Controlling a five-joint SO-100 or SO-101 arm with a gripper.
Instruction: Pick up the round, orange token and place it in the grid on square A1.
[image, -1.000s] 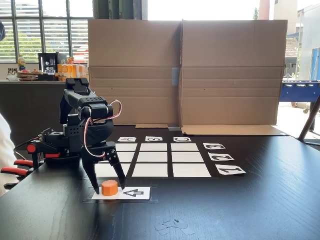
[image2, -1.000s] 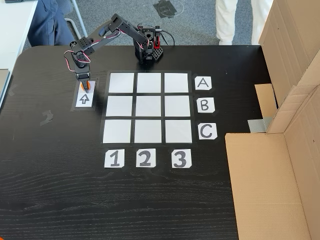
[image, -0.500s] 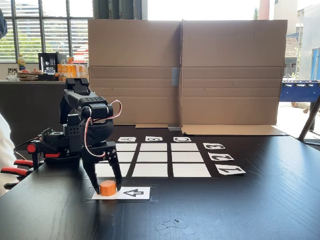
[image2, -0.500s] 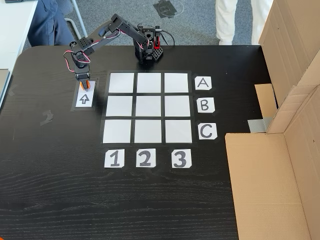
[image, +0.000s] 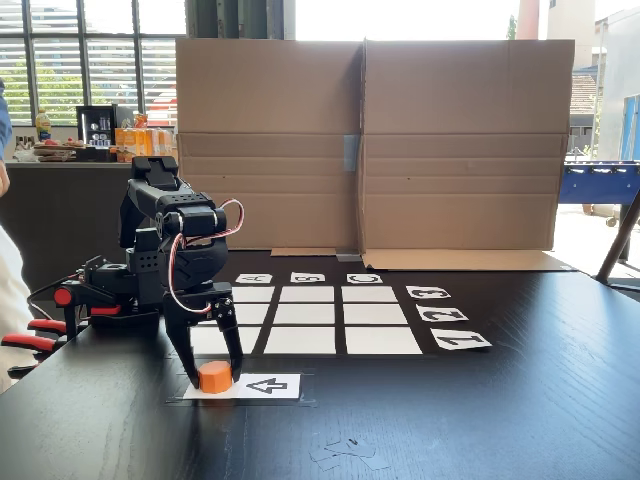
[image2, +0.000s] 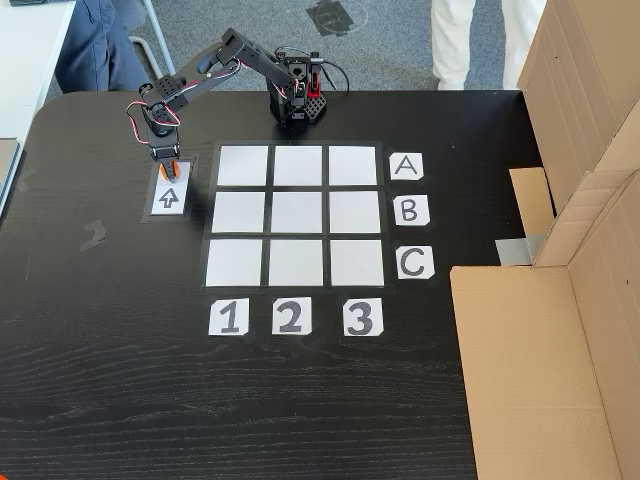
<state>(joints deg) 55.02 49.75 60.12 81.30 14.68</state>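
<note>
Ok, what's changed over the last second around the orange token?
The gripper has closed its fingers in against the orange token, which sits slightly further left on the arrow card. It isn't lifted yet. The grid is unchanged.

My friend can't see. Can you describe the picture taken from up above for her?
A black robot arm's gripper reaches down over a small orange token on a white arrow card, left of a three-by-three grid of white squares on a black table.

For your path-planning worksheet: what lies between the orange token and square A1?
Only bare black table. In the fixed view from above, the token and square A1 have nothing between them.
</note>
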